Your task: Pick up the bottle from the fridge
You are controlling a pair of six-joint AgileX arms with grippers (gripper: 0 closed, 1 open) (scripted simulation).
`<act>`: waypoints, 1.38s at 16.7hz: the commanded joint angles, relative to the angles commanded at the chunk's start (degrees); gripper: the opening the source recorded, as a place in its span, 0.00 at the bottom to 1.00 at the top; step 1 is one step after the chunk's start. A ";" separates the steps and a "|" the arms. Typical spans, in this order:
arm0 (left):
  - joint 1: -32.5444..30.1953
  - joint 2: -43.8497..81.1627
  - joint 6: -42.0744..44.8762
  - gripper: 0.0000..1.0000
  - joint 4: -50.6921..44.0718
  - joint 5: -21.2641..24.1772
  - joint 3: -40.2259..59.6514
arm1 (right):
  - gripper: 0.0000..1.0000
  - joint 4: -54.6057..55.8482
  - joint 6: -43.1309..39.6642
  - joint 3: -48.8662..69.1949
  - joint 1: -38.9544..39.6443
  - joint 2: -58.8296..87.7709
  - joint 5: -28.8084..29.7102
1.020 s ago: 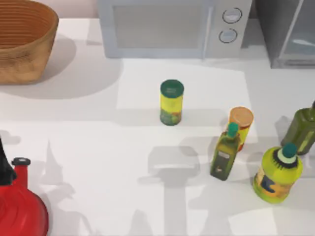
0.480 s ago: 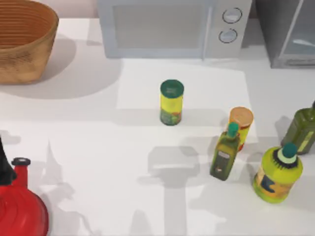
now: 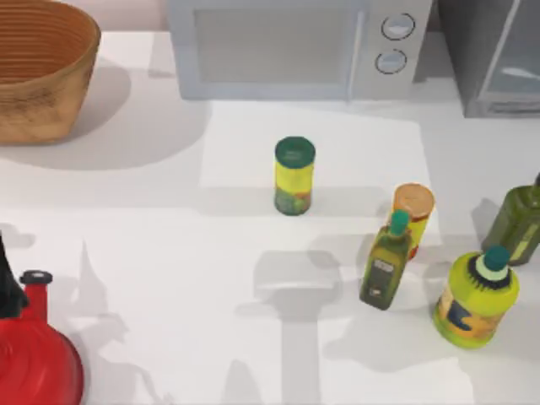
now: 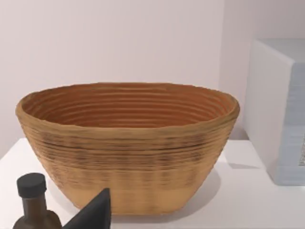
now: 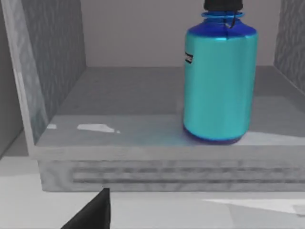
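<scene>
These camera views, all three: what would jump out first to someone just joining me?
In the right wrist view, the bright-blue bottle stands upright on the floor of the open fridge, near its front edge. In the left wrist view a big woven basket stands on the table; the top view has it at the far left corner. Toward the top view's near right, a cluster of olive and yellow-green bottles and cans.

Fridge stands open at the tabletop's far right corner; the shelf left of the bottle is bare. Near the right edge the olive bottle, orange-lidded can, squat yellow-green bottle and a second olive bottle crowd together (narrow gaps). Tabletop centre lies free around the green-lidded can.
</scene>
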 joint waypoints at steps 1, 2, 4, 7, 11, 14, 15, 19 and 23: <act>0.00 0.00 0.00 1.00 0.00 0.00 0.00 | 1.00 2.49 0.01 0.36 -0.79 2.60 -0.76; 0.00 0.00 0.00 1.00 0.00 0.00 0.00 | 1.00 4.48 0.01 0.66 -1.43 4.61 -1.37; 0.00 0.00 0.00 1.00 0.00 0.00 0.00 | 1.00 6.80 0.01 1.02 -2.18 6.81 -2.10; 0.00 0.00 0.00 1.00 0.00 0.00 0.00 | 1.00 7.10 0.01 1.07 -2.28 7.09 -2.19; 0.00 0.00 0.00 1.00 0.00 0.00 0.00 | 1.00 6.67 -0.05 1.70 -1.80 7.42 -1.83; 0.00 0.00 0.00 1.00 0.00 0.00 0.00 | 1.00 4.35 -0.31 7.44 -0.30 10.66 -0.01; 0.00 0.00 0.00 1.00 0.00 0.00 0.00 | 1.00 3.02 -0.39 10.48 0.46 12.40 0.88; 0.00 0.00 0.00 1.00 0.00 0.00 0.00 | 1.00 -4.02 -0.63 25.90 4.38 20.41 5.18; 0.00 0.00 0.00 1.00 0.00 0.00 0.00 | 1.00 -10.39 -0.83 38.16 8.08 26.35 9.02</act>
